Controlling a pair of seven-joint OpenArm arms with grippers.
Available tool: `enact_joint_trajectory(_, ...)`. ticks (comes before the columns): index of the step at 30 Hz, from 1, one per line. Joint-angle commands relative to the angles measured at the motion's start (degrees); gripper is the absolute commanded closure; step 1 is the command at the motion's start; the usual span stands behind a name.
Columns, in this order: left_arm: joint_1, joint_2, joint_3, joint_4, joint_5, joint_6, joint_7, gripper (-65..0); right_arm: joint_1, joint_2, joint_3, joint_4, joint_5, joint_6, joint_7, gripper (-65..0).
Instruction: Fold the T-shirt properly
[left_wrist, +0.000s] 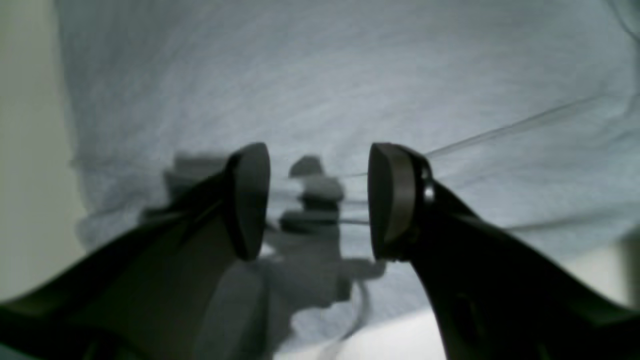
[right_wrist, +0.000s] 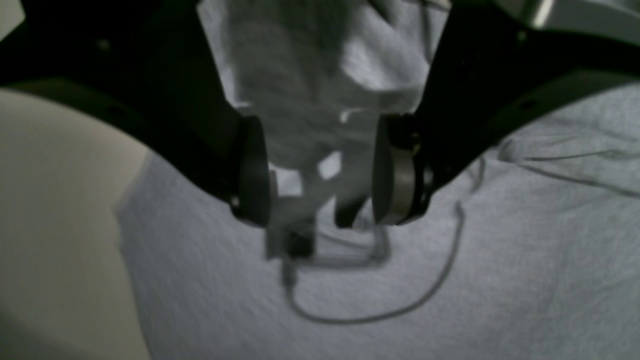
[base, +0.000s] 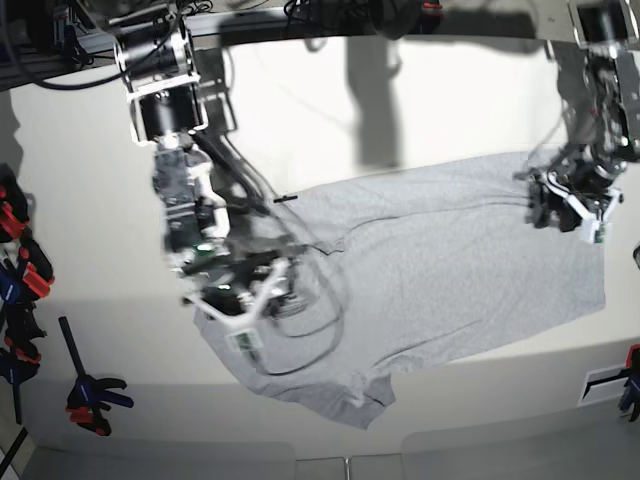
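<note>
In the left wrist view, we see the left gripper (left_wrist: 318, 200) with its dark fingers spread apart and nothing between them, hovering over the light heather-grey cotton T-shirt (left_wrist: 350, 75).

In the right wrist view, the right gripper (right_wrist: 320, 167) likewise stands wide, empty, above grey cloth and the thin dark shadow of its own cable (right_wrist: 430, 290).

In the base view, the T-shirt (base: 440, 270) lies spread across the white table (base: 90, 240), right gripper (base: 245, 290) over its left end, left gripper (base: 570, 210) at its far right edge.
</note>
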Motion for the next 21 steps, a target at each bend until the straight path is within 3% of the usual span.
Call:
enact_joint_trajectory(1, 0.7, -0.5, -0.5, 2.3, 2.4, 0.3, -1.7, -29.0, 1.0, 0.0, 2.1, 1.5, 1.6, 2.0, 0.6, -31.3)
enact_joint_trajectory(2, 1.8, 0.3, -0.5, 3.2, 5.0, 1.4, -3.1, -29.0, 0.3, 0.0, 4.4, 1.7, 2.0, 4.0, -0.5, -31.3)
enact_joint_trajectory(5, 3.9, 2.9, -0.5, 2.3, 8.7, 8.8, -4.6, -29.0, -3.1, 0.0, 10.2, 1.8, 2.6, 11.3, -1.0, -31.3)
enact_joint_trajectory(7, 4.4, 4.3, -0.5, 0.2, 10.0, 10.2, -4.6, -29.0, -5.8, 0.0, 12.2, 1.8, 2.6, 14.4, 1.0, -31.3)
enact_joint_trajectory(11, 4.4, 6.2, -0.5, -4.5, 12.2, 10.5, -4.5, -29.0, -11.2, 0.0, 12.3, 1.7, -0.5, 14.9, 4.8, -31.3)
enact_joint_trajectory(14, 4.4, 6.3, -0.9, -7.9, 13.2, 16.3, -4.4, -29.0, -14.0, 0.9, 12.3, 1.7, -3.1, 13.9, 8.8, -31.3)
enact_joint_trajectory(15, 4.4, 6.3, -1.5, -8.9, 13.2, 16.6, -4.4, -29.0, -14.5, 1.2, 12.3, 1.6, -3.4, 13.2, 9.4, -31.3)
enact_joint_trajectory(21, 4.9, 6.3, -3.5, -12.1, 12.9, 16.4, -0.3, -29.0, -15.1, 2.5, 12.3, 1.6, -3.6, 12.3, 6.8, -31.3)
